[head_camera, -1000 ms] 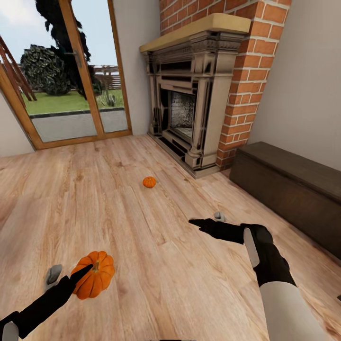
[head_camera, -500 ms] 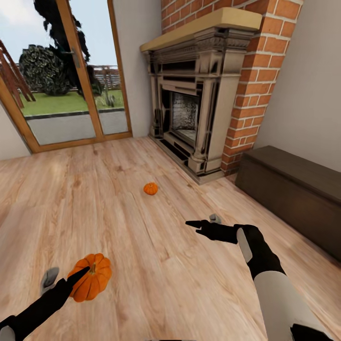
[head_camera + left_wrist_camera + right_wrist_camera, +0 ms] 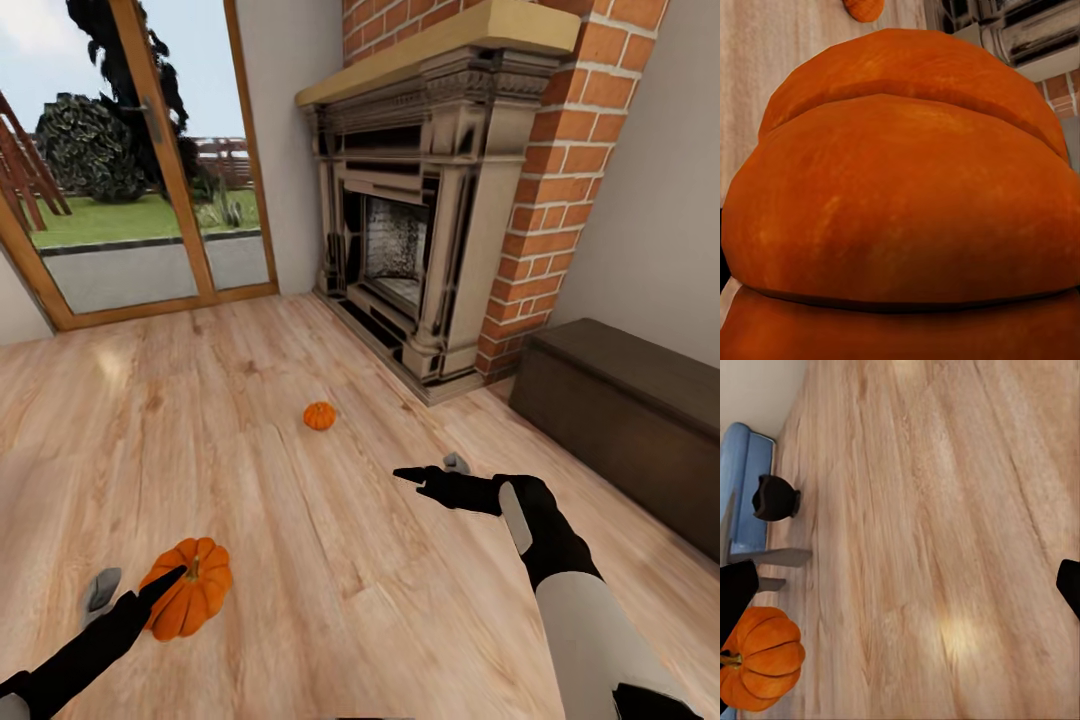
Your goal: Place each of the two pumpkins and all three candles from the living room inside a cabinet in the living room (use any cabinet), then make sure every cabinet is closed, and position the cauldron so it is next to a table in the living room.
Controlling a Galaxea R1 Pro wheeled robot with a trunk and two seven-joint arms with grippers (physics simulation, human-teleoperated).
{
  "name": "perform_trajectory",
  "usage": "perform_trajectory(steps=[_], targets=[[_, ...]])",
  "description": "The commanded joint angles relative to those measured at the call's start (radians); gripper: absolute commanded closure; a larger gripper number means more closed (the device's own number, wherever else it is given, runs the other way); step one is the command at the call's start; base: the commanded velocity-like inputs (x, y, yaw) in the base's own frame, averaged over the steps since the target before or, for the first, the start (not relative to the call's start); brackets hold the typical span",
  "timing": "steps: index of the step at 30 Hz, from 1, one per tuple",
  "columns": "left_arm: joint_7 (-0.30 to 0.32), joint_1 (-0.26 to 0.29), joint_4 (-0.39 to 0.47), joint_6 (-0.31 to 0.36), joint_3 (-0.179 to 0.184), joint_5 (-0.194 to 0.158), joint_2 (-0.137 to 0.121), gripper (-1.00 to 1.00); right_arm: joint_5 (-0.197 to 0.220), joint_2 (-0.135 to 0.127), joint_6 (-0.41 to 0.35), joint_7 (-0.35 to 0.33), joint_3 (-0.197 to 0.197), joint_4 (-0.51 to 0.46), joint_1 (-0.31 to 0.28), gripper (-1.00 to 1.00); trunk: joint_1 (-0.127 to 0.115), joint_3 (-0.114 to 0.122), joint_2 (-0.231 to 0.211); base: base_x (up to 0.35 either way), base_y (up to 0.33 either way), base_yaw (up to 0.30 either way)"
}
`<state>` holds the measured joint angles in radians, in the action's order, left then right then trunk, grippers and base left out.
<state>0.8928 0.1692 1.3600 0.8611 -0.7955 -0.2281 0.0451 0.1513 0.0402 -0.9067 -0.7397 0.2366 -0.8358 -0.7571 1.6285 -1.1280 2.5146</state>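
the left gripper (image 3: 165,590) pinches the bright-orange ribbed round pumpkin (image 3: 190,601) in its fingers, likely light, rigid and slick, best held across its ribbed belly.

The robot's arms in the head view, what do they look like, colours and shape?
Both arms end in matte black. The right arm has a smooth white forearm shell, a black wrist section with a pale grey strip along it, and a slim black right gripper with pointed fingers. The left arm shows as a black tapering link ending in the pointed left gripper. No cables or markings are visible.
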Motion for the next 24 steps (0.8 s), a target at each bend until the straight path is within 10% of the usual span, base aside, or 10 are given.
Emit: perform_trajectory(steps=[1,20,24], targets=[[0.003,0.001,0.0,0.009,-0.003,-0.009,0.0,1.0,0.001,0.001,-0.006,-0.002,0.004,0.0,-0.001,-1.0,0.0,0.003,0.0,0.347,0.001,0.0],[0.011,0.001,-0.007,0.011,-0.025,-0.013,-0.001,1.0,-0.003,0.012,0.044,0.015,0.001,0.003,-0.001,-1.0,-0.006,0.057,-0.003,0.347,0.013,0.0],[0.034,0.001,-0.006,0.01,-0.026,-0.012,-0.002,1.0,0.0,0.036,0.16,0.233,0.002,0.119,-0.035,-1.0,-0.006,0.057,-0.003,0.319,0.157,0.0]])
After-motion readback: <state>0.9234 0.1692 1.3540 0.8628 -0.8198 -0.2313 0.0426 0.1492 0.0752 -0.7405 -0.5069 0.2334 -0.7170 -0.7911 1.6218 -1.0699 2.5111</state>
